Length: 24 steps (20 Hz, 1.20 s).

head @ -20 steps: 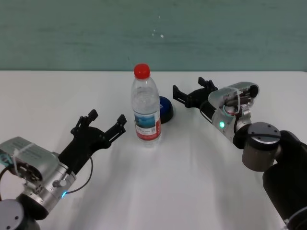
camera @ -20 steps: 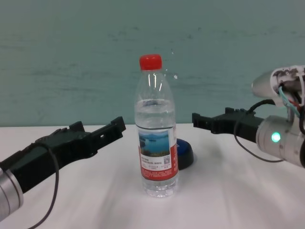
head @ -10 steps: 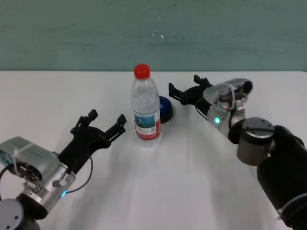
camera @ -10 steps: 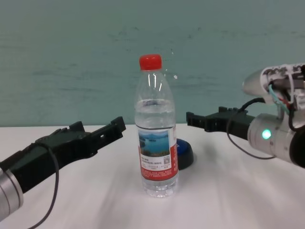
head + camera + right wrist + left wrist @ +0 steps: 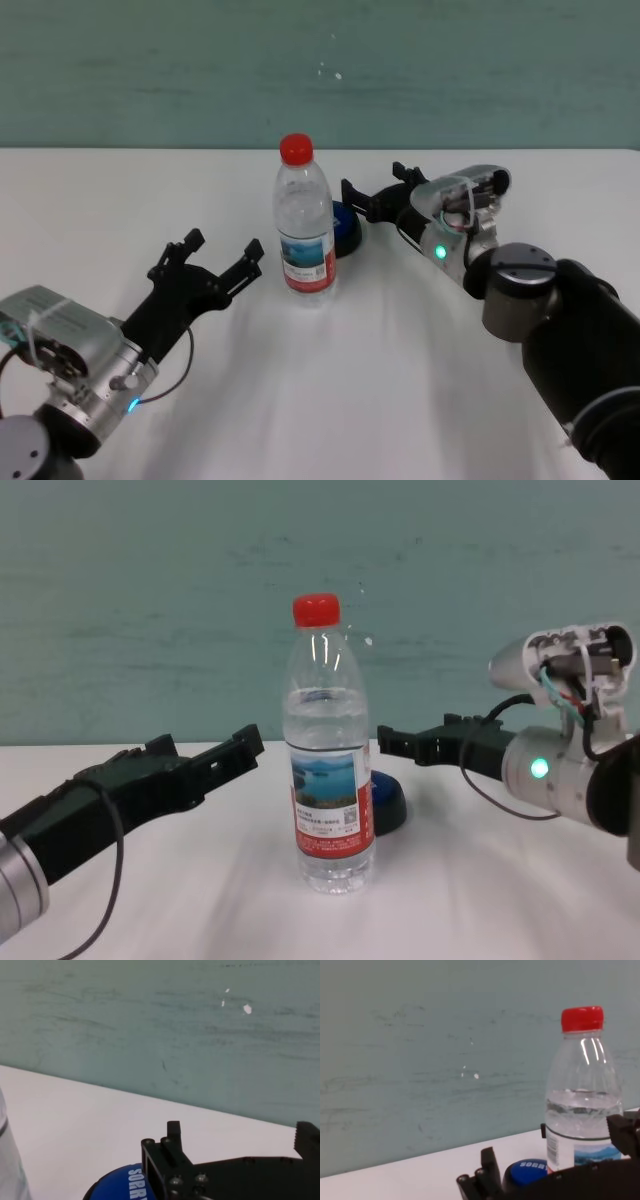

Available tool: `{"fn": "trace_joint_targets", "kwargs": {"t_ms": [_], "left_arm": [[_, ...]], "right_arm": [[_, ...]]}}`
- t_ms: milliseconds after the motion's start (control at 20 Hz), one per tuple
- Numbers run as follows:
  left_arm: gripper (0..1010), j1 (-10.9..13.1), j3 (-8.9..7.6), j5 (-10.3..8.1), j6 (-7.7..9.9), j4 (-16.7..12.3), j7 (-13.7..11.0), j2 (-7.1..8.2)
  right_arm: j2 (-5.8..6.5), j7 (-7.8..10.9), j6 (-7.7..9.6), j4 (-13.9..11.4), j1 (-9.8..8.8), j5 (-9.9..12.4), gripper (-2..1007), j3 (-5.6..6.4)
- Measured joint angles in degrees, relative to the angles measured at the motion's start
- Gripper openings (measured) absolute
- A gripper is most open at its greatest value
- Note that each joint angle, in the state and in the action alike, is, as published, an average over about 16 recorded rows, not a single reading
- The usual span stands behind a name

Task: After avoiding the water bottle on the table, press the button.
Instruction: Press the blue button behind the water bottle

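Note:
The water bottle [image 5: 305, 220], clear with a red cap and a red-and-white label, stands upright mid-table; it also shows in the chest view [image 5: 328, 780] and the left wrist view [image 5: 582, 1110]. The blue button [image 5: 347, 228] on its black base sits just behind the bottle to its right, and shows in the chest view [image 5: 388, 802] and the right wrist view [image 5: 120, 1185]. My right gripper [image 5: 371, 180] is open, hovering just above the button's right side, clear of the bottle. My left gripper [image 5: 224, 243] is open and empty, left of the bottle.
The white table [image 5: 400, 380] stretches wide around the bottle. A teal wall [image 5: 320, 60] runs behind the table's far edge. Nothing else stands on the tabletop.
My right gripper has moved left, from well right of the button to just above its right side. The left arm, bottle and button have not moved.

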Motion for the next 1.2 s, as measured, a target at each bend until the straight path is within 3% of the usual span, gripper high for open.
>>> {"fn": "trace_joint_targets", "kwargs": {"t_ms": [600,1200], "left_arm": [[1010,0.0,0.0,0.0,0.0,0.0,0.0,0.0],[1010,0.0,0.0,0.0,0.0,0.0,0.0,0.0]], "right_arm": [[-1.13,0.71,-0.99,4.6,2.05,-0.7,1004,-0.63],[-1.33,1.26,-1.15,6.0,2.27,-1.0,1004,-0.64]]}}
